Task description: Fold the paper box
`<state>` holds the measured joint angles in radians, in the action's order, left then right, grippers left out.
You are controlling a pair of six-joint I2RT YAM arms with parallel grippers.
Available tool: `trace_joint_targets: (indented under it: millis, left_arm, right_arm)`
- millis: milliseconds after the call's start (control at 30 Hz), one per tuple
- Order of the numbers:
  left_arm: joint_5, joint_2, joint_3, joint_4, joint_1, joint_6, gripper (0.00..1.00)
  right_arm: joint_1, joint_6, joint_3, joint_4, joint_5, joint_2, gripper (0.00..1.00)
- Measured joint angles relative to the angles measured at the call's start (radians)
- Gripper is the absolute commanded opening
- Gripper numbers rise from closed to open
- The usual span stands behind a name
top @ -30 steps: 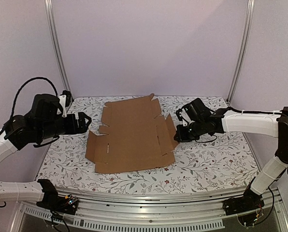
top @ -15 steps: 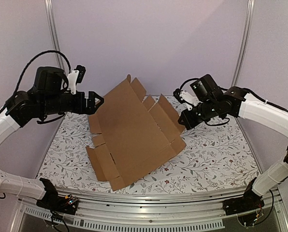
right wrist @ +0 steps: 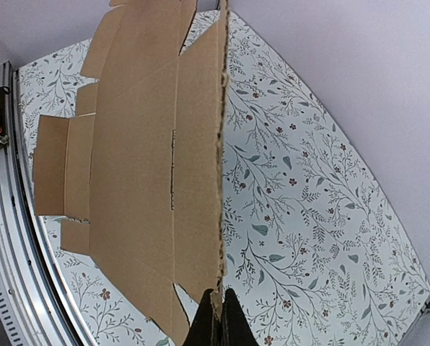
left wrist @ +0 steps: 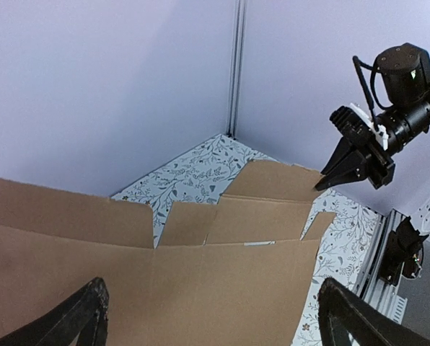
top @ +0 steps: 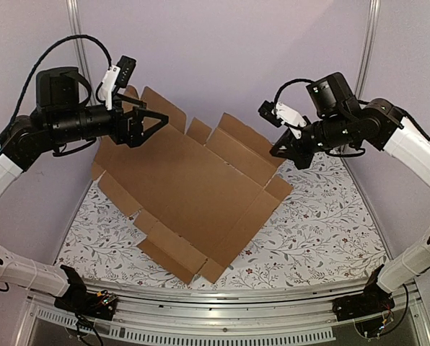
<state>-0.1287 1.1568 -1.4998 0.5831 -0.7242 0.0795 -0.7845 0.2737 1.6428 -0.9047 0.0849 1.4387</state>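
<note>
The paper box (top: 193, 194) is an unfolded brown sheet held up at a slant over the flowered worktop (top: 323, 223). Its far edge is high and its lowest corner is down by the near rail (top: 237, 317); whether that corner touches the cloth I cannot tell. The right gripper (top: 282, 154) is clamped on the rim of the sheet's right-hand flap. The left gripper (top: 156, 122) stands with its fingers wide apart at the upper left edge, gripping nothing.

From above, the sheet covers most of the middle of the worktop. Pale lilac walls and two metal posts (top: 78, 50) close the back corners.

The left wrist view looks across the sheet's face, which fills the space between its two dark fingers (left wrist: 348, 317). Beyond it the right gripper (left wrist: 329, 179) pinches the far flap's corner.

The right wrist view sees that flap edge-on, running straight away from the closed fingers (right wrist: 215, 321). It also shows a narrow slit (right wrist: 173, 169) in the sheet and the small side flaps near the rail.
</note>
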Motion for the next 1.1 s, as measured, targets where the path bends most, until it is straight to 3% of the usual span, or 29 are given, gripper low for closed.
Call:
trace_joint_targets:
  millis: [233, 667, 933, 1100]
  left_arm:
    - [-0.083, -0.006, 0.007, -0.068, 0.000, -0.087, 1.00]
    - [-0.301, -0.182, 0.076, -0.183, -0.002, -0.098, 1.00]
    - [-0.343, -0.237, 0.076, -0.235, -0.002, -0.072, 1.00]
    - [-0.329, -0.220, 0.076, -0.241, -0.002, -0.060, 1.00]
  right_arm:
    - [0.000, 0.090, 0.129, -0.053, 0.058, 0.000, 0.00]
    - [-0.007, 0.042, 0.251, -0.197, 0.156, -0.080, 0.00]
    - [-0.010, -0.032, 0.329, -0.309, 0.053, -0.069, 0.00]
    - [-0.011, -0.063, 0.330, -0.346, -0.082, 0.029, 0.00]
